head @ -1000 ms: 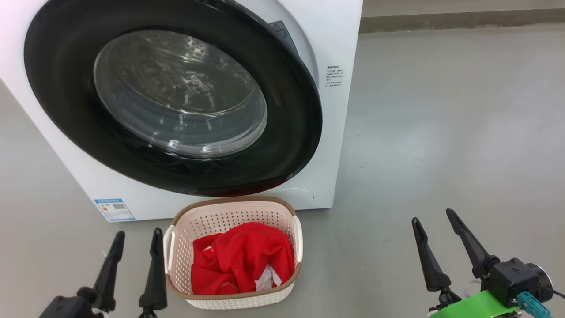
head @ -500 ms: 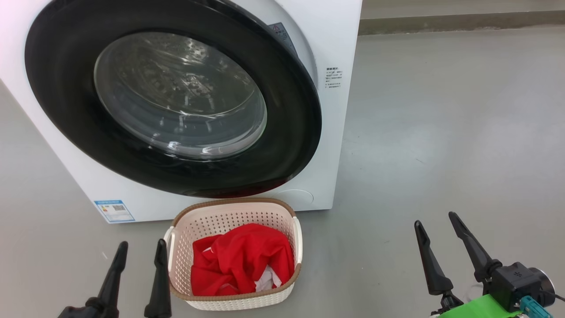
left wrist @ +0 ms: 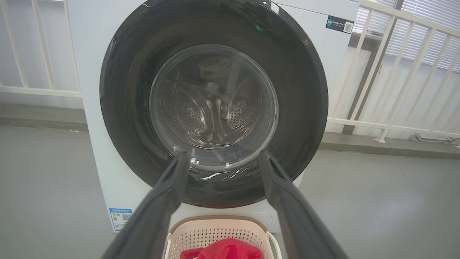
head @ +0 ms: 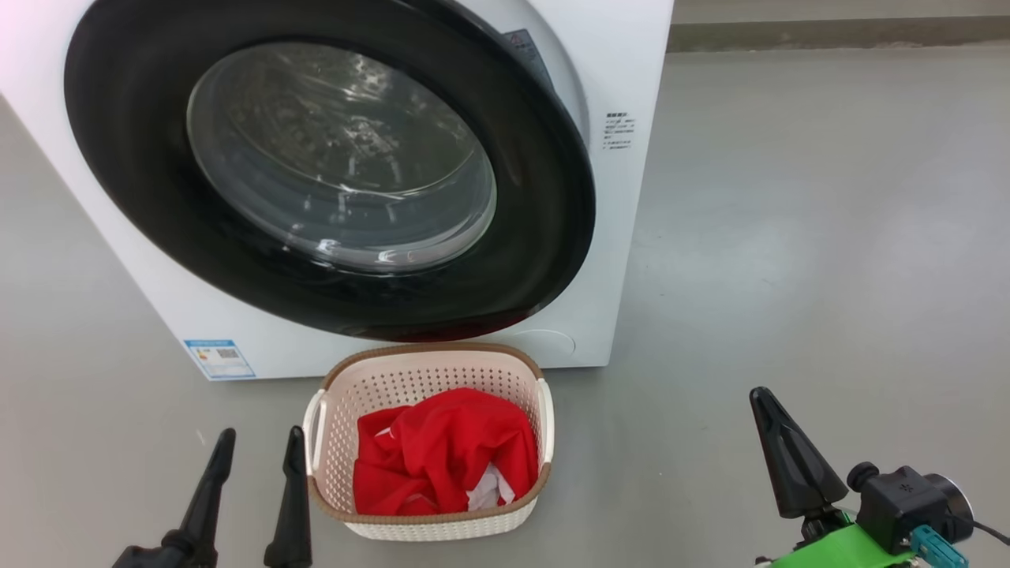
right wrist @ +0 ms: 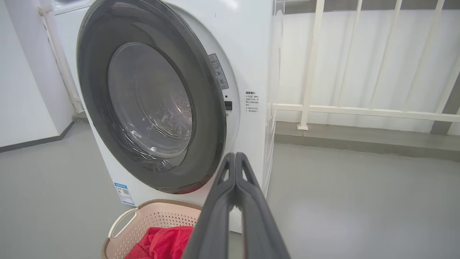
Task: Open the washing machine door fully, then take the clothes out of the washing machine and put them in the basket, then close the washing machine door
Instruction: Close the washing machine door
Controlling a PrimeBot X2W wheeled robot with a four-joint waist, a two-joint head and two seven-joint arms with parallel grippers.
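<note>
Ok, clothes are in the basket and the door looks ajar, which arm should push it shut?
Probably right. The washing machine door stands off at its free edge, on the robot's right, where the right gripper sits shut. The left gripper is open, left of the basket, farther from that edge.

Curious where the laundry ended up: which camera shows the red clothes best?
The head view: it looks down into the basket, so the clothes lie in plain sight. Both wrist views cut them off at their bottom edges; in the right one the right gripper overlaps them.
</note>
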